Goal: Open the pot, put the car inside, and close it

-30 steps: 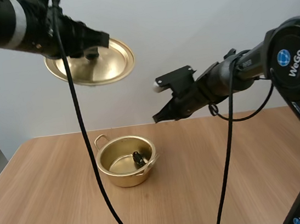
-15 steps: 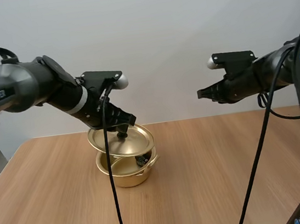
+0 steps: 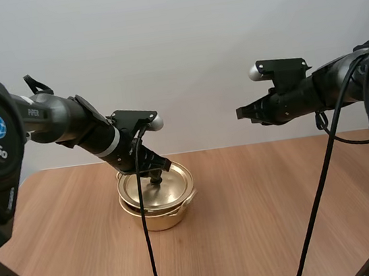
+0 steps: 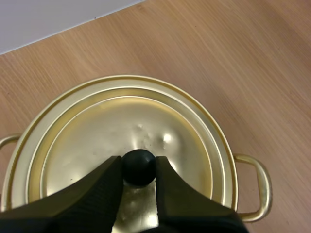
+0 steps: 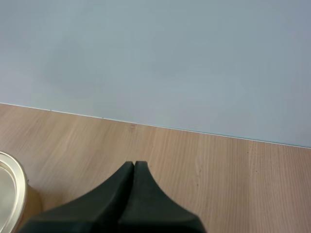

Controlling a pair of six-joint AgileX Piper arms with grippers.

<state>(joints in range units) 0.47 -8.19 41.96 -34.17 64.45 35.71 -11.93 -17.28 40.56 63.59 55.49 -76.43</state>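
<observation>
Brass-coloured pot [image 3: 154,221] stood on the wooden table [image 3: 271,228], left of the table's middle and toward the far edge. Its lid [image 3: 169,189] lay over the mouth and hid the inside. Whether the lid was seated all round the rim could not be told from the high view, where it appeared slightly tilted. The left gripper [image 3: 153,175] was down at the lid's centre. In the left wrist view its two fingers [image 4: 103,183] were clamped on the black knob [image 4: 138,166], one on each side. A loop handle [image 4: 256,188] of the pot projected beyond the lid's edge. The right gripper [image 3: 242,113] hung in the air well to the right of the pot, above the table. Its fingers lay together as one dark wedge, gripping nothing.
</observation>
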